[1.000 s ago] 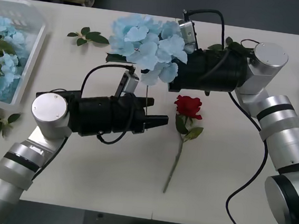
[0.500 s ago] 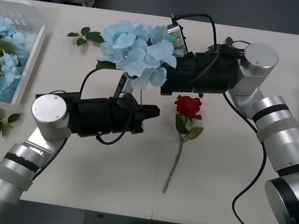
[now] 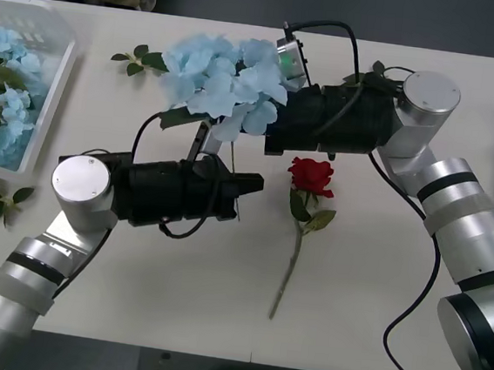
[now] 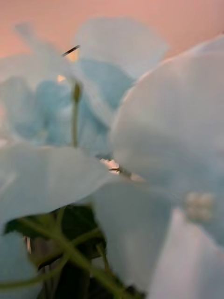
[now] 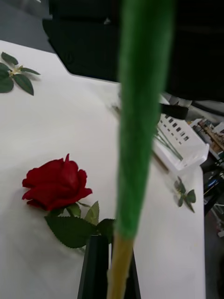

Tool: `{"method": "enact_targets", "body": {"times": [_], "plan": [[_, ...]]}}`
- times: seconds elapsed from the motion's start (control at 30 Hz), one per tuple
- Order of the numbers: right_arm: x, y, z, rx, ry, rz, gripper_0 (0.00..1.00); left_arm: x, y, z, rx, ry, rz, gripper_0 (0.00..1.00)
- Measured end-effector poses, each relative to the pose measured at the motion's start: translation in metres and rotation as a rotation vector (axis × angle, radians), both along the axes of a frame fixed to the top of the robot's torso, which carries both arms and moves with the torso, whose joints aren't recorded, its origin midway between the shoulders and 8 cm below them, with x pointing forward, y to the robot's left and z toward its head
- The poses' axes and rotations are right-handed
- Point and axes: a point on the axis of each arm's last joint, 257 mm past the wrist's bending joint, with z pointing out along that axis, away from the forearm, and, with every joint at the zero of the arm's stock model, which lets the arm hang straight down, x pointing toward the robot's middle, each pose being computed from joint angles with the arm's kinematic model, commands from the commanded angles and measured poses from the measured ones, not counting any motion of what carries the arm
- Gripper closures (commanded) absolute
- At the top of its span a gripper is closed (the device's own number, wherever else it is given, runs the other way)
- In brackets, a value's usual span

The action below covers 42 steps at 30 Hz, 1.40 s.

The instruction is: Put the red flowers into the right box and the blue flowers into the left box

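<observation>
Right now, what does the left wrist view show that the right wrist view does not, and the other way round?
Left wrist view alone: the flower's green stem close to the camera, a red rose lying on the table, loose leaf sprigs and a white box farther off. Right wrist view alone: the pale blue petals of the blue flower, close up. Both share that one blue flower, seen at opposite ends.

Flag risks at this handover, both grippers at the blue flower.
Only the left arm holds the blue flower: right gripper opening near the head, left gripper shut on its stem. Mistimed release could strain or bend the stem. The red rose lies just below the right arm; a low sweep might knock it.
</observation>
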Motion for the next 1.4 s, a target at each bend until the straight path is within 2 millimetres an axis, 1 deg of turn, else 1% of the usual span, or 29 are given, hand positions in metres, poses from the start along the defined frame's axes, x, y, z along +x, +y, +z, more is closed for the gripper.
{"method": "enact_targets", "body": {"times": [0.1,0.2,0.27,0.37,0.47,0.57,0.67,0.8,0.87,0.93,1.0,1.03,1.07,1.1,1.17,1.27,1.33,1.4], "plan": [[0.003,-0.003,0.004,0.01,-0.003,-0.011,0.12,0.0,0.006,0.01,-0.046,0.017,-0.002,1.0],[0.009,-0.009,0.011,0.028,-0.008,-0.029,0.1,0.003,0.026,0.012,-0.045,0.026,0.008,1.0],[0.012,-0.012,0.014,0.035,-0.01,-0.037,0.09,0.006,0.047,0.01,-0.017,0.025,0.019,1.0],[0.011,-0.016,0.016,0.039,-0.008,-0.036,0.09,0.01,0.093,0.005,0.082,0.006,0.028,1.0],[0.009,-0.02,0.013,0.023,-0.009,-0.026,0.09,0.015,0.154,0.011,0.194,-0.017,0.042,1.0],[0.011,-0.027,0.01,0.005,-0.012,-0.032,0.09,0.019,0.219,0.024,0.325,-0.045,0.07,1.0],[0.013,-0.038,0.007,-0.017,-0.017,-0.036,0.09,0.019,0.287,0.036,0.508,-0.063,0.097,1.0],[0.006,-0.055,-0.003,-0.063,-0.002,-0.013,0.09,0.016,0.375,0.059,0.77,-0.074,0.152,1.0],[0.001,-0.063,-0.014,-0.096,0.022,0.001,0.09,0.019,0.421,0.071,0.889,-0.071,0.209,1.0],[-0.002,-0.072,-0.033,-0.16,0.057,-0.005,0.09,0.022,0.462,0.082,0.955,-0.057,0.285,1.0],[-0.004,-0.081,-0.052,-0.228,0.133,-0.023,0.09,0.029,0.502,0.086,1.012,-0.038,0.373,1.0],[-0.005,-0.085,-0.059,-0.254,0.193,-0.039,0.09,0.033,0.523,0.086,1.043,-0.027,0.423,1.0],[-0.004,-0.089,-0.063,-0.272,0.264,-0.061,0.09,0.038,0.538,0.085,1.055,-0.018,0.467,1.0],[-0.003,-0.091,-0.066,-0.284,0.32,-0.082,0.09,0.045,0.547,0.085,1.046,-0.017,0.508,1.0],[0.002,-0.092,-0.067,-0.29,0.387,-0.13,0.09,0.059,0.559,0.08,1.008,-0.009,0.576,1.0],[0.009,-0.089,-0.066,-0.304,0.383,-0.182,0.09,0.073,0.565,0.065,0.945,0.025,0.637,1.0],[0.013,-0.089,-0.076,-0.363,0.375,-0.24,0.09,0.081,0.567,0.055,0.895,0.05,0.676,1.0],[0.011,-0.089,-0.088,-0.432,0.415,-0.3,0.09,0.088,0.57,0.047,0.851,0.074,0.711,1.0]]}}
